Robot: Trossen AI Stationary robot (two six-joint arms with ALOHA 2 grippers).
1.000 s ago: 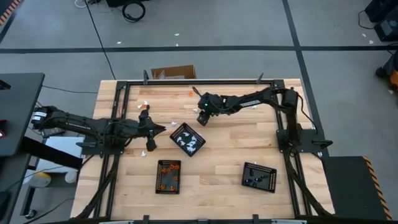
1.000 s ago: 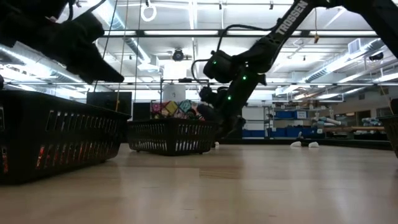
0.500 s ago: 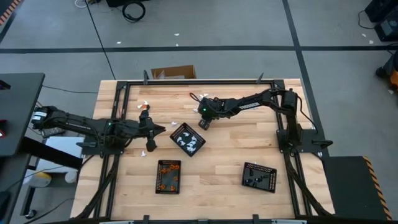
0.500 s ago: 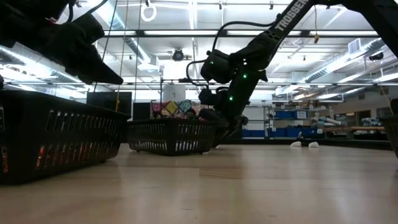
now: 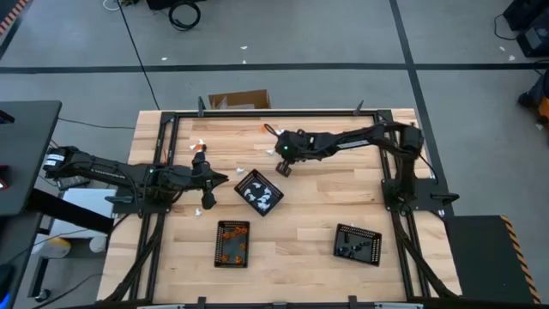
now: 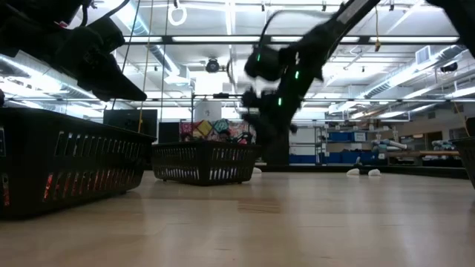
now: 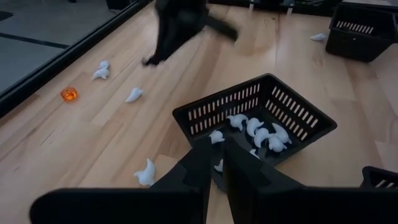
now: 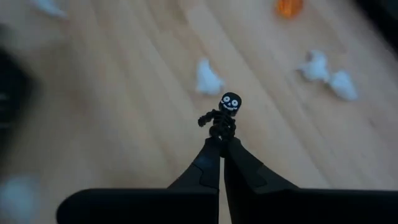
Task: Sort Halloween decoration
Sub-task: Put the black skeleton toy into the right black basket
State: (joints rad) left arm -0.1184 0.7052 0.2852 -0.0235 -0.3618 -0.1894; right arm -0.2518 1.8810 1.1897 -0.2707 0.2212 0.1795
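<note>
Right end effector pinches a black skeleton figure at frame centre above pale planked wooden surface; left end effector slightly open, empty.

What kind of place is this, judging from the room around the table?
Most likely a robotics lab or workshop hall. Two dark arms work at a wooden table inside a black frame, on a grey floor marked with tape lines. The low view shows long ceiling lights and blue storage bins on shelves behind.

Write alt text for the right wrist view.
The right gripper, fingers shut, pinches a tiny black skeleton figure above the wooden table. Several white pieces and one orange piece lie scattered, blurred, on the wood beyond it.
</note>
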